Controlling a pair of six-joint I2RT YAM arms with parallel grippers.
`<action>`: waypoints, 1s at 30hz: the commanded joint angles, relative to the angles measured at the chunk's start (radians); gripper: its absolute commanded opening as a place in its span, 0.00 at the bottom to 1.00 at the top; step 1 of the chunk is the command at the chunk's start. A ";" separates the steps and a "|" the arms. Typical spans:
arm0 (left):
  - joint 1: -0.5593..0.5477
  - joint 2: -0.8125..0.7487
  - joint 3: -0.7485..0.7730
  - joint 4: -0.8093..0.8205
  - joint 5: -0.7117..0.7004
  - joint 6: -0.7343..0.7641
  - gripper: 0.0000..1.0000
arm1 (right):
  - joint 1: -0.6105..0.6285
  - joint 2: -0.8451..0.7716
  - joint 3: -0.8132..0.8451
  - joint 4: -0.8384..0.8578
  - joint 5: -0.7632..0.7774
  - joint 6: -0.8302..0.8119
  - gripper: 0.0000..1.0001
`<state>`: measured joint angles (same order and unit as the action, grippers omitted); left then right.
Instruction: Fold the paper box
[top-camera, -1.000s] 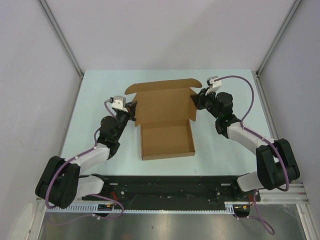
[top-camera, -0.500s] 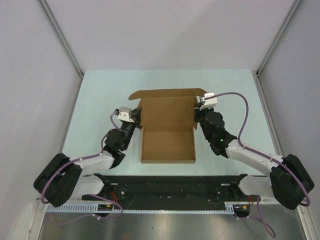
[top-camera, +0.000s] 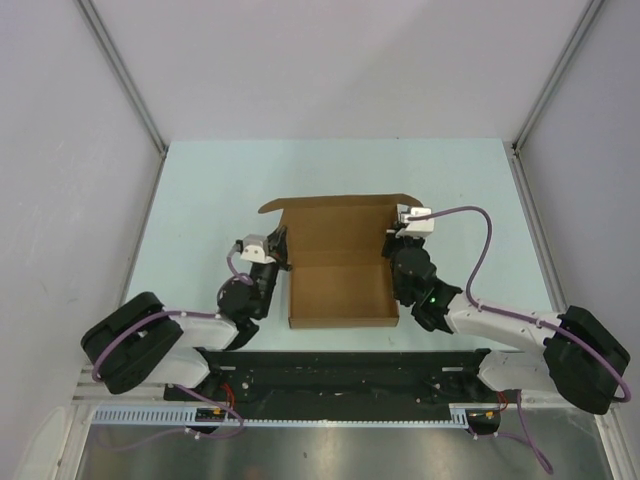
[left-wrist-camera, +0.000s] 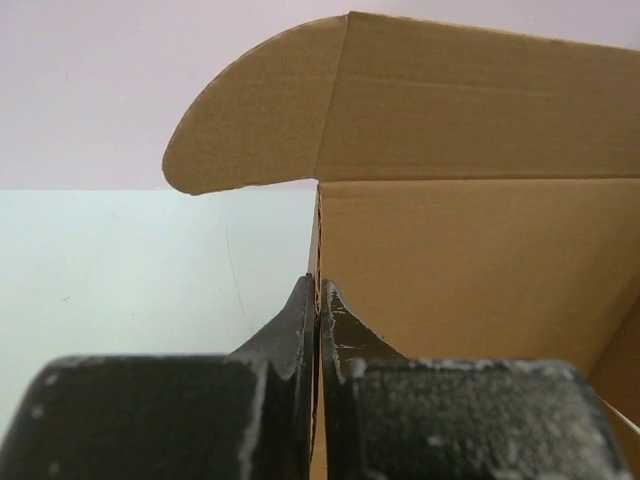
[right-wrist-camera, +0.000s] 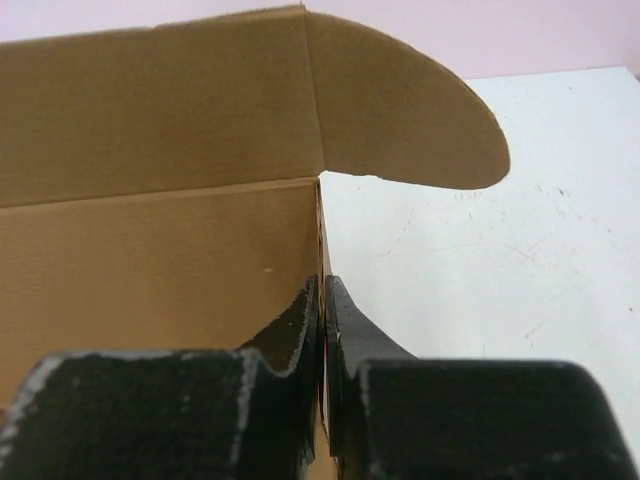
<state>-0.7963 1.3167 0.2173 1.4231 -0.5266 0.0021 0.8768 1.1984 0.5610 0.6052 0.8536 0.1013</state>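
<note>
The brown paper box (top-camera: 340, 292) stands as a shallow open tray on the pale table, its lid panel (top-camera: 335, 212) raised at the far side. My left gripper (top-camera: 283, 256) is shut on the lid panel's left edge. In the left wrist view the panel's thin edge runs between the tips of that gripper (left-wrist-camera: 318, 291), with the lid's rounded ear (left-wrist-camera: 250, 120) above. On the opposite side, my right gripper (top-camera: 390, 246) is shut on the panel's right edge. The right wrist view shows this gripper (right-wrist-camera: 322, 290) pinching that edge below the other ear (right-wrist-camera: 410, 110).
The pale green table (top-camera: 200, 190) is bounded by grey walls and aluminium posts (top-camera: 130, 90) at left and right. A black base rail (top-camera: 340, 375) with both arm mounts runs along the near edge, just in front of the box's front wall.
Both arms have drawn back toward their bases, bringing the box nearer to the near edge. The lid panel now looks shorter from above, standing more upright.
</note>
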 joint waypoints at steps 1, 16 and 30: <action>-0.090 0.117 -0.070 0.301 -0.071 0.032 0.03 | 0.096 0.021 -0.055 -0.030 0.019 0.090 0.00; -0.228 0.083 -0.032 0.303 -0.165 0.032 0.02 | 0.189 -0.057 -0.130 -0.088 0.105 0.138 0.00; -0.227 -0.135 0.060 0.047 -0.115 0.134 0.01 | 0.200 -0.088 -0.128 -0.133 0.044 0.089 0.00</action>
<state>-0.9886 1.2400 0.2119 1.3403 -0.7559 0.1146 1.0405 1.1011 0.4549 0.5522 1.0424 0.1707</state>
